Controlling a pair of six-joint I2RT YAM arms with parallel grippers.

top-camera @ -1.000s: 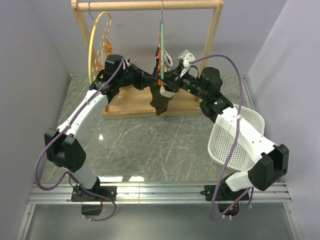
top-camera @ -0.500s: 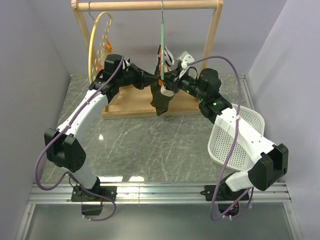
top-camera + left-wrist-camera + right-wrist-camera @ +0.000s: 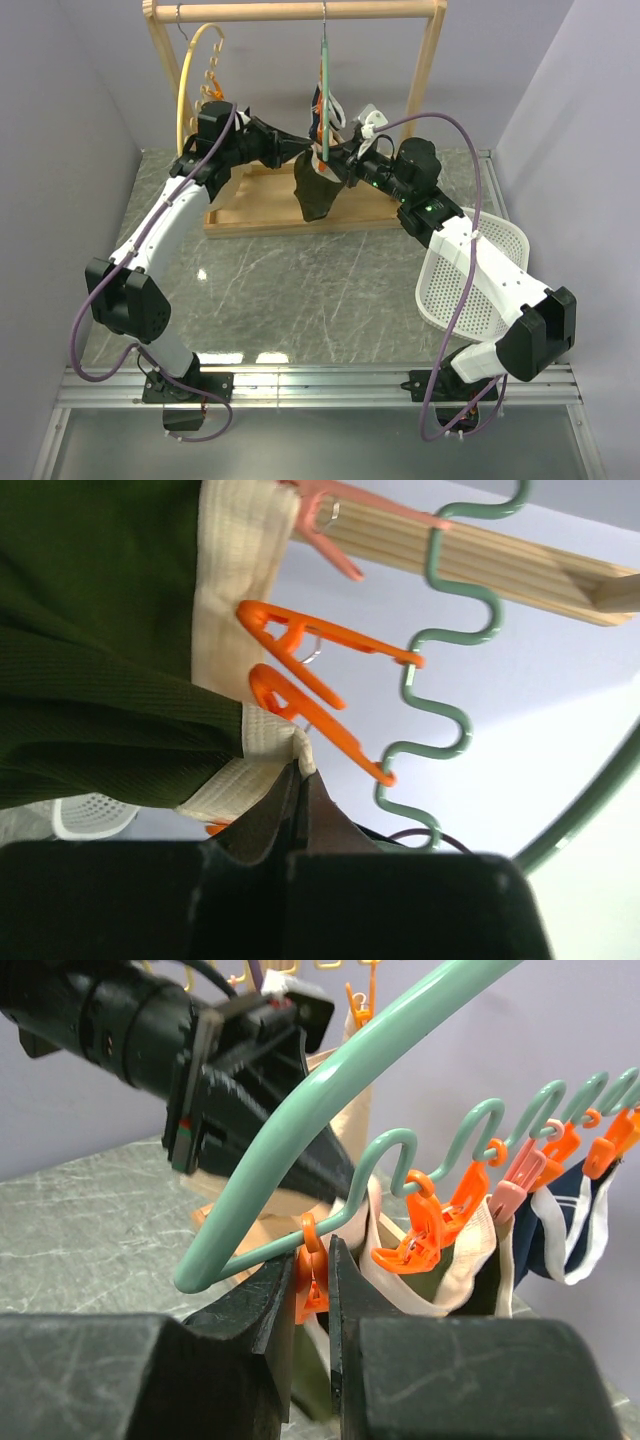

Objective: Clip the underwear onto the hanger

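The underwear (image 3: 318, 196) hangs in mid-air at the middle of the wooden rack (image 3: 428, 80), just under the hanger (image 3: 324, 95), its dark body drooping clear of the counter (image 3: 300, 290). In the left wrist view its tan waistband lies against the neighbouring clips (image 3: 300, 645) on the hanger's wavy inner rail, though I cannot tell whether any of them has bitten the cloth. The hanger only dangles from its hook, so in my judgement the main risk is that a push from either arm swings it round and carries the clip mouth away from the waistband. The pinch on the cloth also looks narrow, right at a folded edge, so a sideways tug could pull it free and drop the garment. If the squeezed clip is let go early, it may catch only a sliver of band, or nothing. The left fingers (image 3: 322, 825) are pressed fully together with that waistband fold caught between their tips. The right fingers (image 3: 262, 1315) stand only a narrow gap apart, clamped on the orange clip (image 3: 310, 1278) at the near end of the teal arc, whose mouth is hidden behind them
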